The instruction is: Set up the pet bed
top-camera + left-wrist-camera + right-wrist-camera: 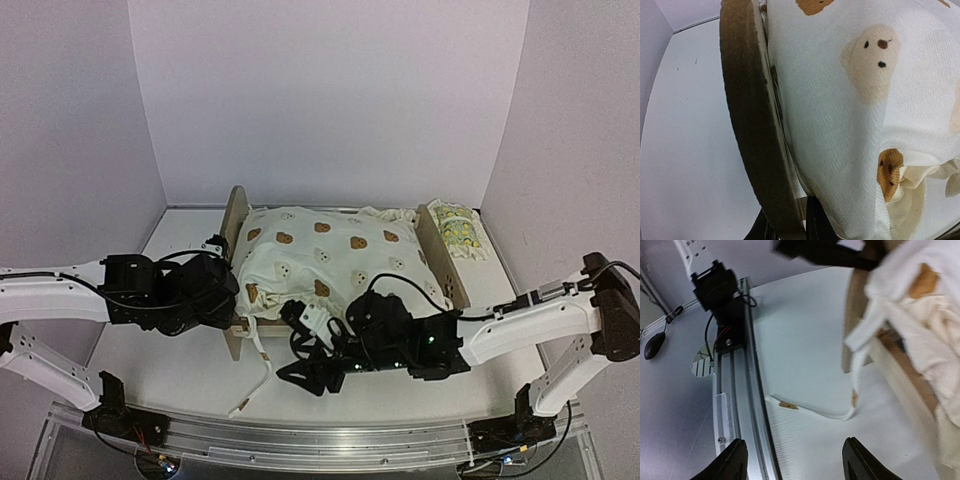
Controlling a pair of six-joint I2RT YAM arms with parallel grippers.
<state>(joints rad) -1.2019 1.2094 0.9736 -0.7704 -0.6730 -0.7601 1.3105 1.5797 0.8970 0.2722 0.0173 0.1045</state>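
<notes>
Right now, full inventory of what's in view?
pet bed: 1, light wood frame with two arched end boards, table centre
cushion: 1, cream with brown bear faces, lying on the bed between the end boards
tie strap: 1, cream, trailing from the cushion's near-left corner onto the table
pillow: 1, white with a yellow-green print, just outside the right end board, towards the back
table: 1, white, under everything
rail: 1, silver metal, along the near edge, carrying the arm bases
left claw: 1, black, at the bed's left end board; grip unclear
right claw: 1, black, open and holding nothing, over the table in front of the bed
</notes>
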